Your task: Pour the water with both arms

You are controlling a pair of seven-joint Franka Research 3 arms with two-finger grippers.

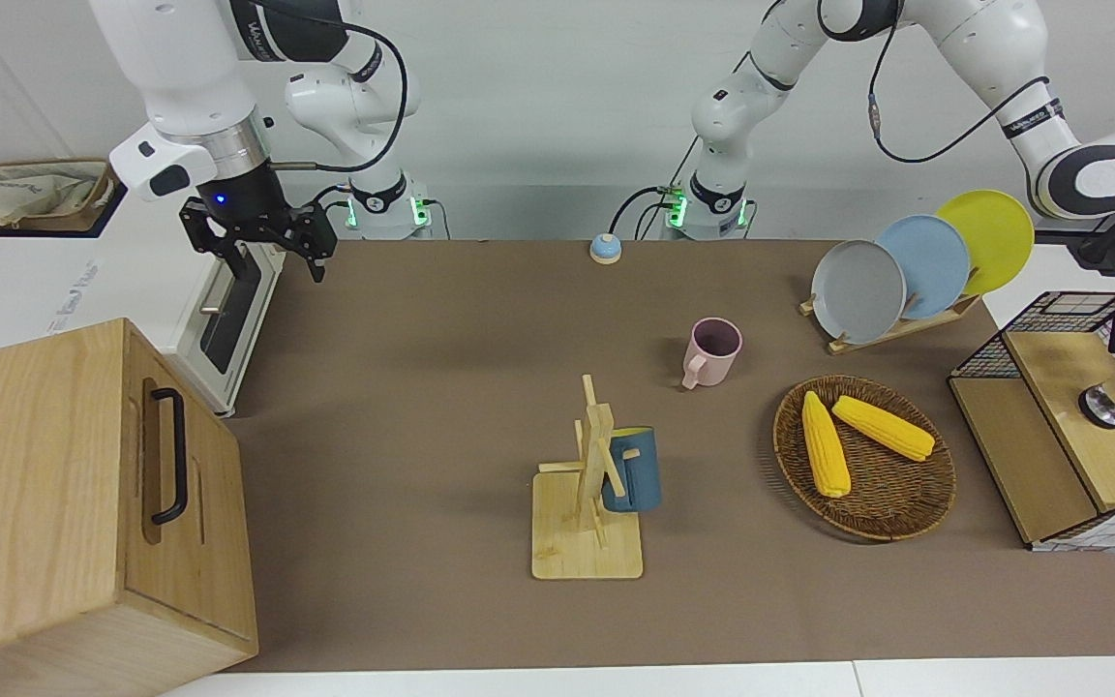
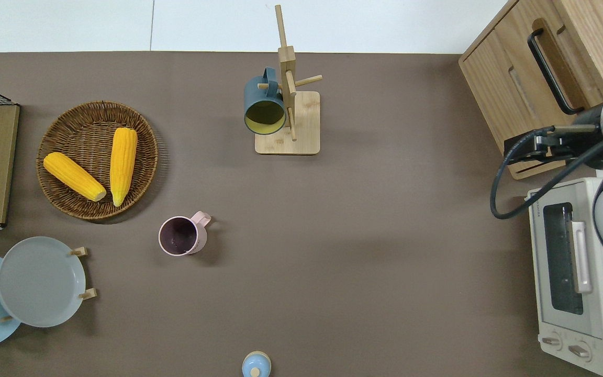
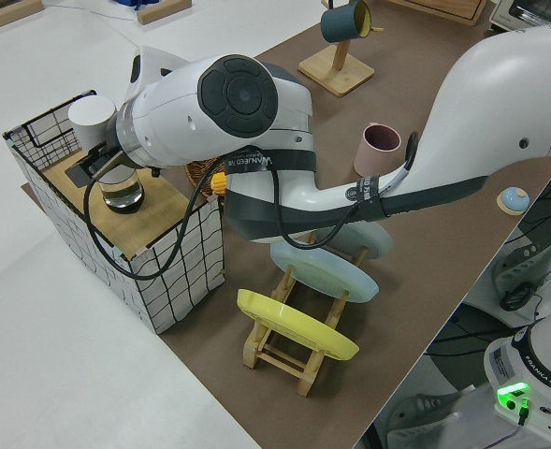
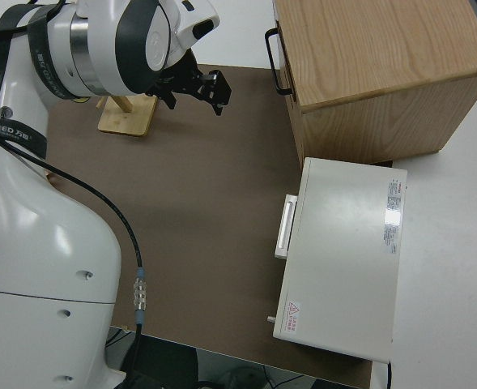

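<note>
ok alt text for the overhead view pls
A pink mug stands mid-table, nearer the robots than a blue mug hanging on a wooden rack. A basket holds two corn cobs.

Light is bright and even in all my views, diffuse from above. Shadows on the brown mat (image 1: 441,407) are soft-edged: a faint patch beside the pink mug (image 1: 713,352), a wider smudge under the wooden mug rack (image 1: 588,503). Mild glare on my white arm shells and on the toaster oven (image 4: 347,259) top. My left arm (image 3: 256,150) fills the left side view. Straight edges bow slightly toward 3 and 9 o'clock in the front view.
</note>
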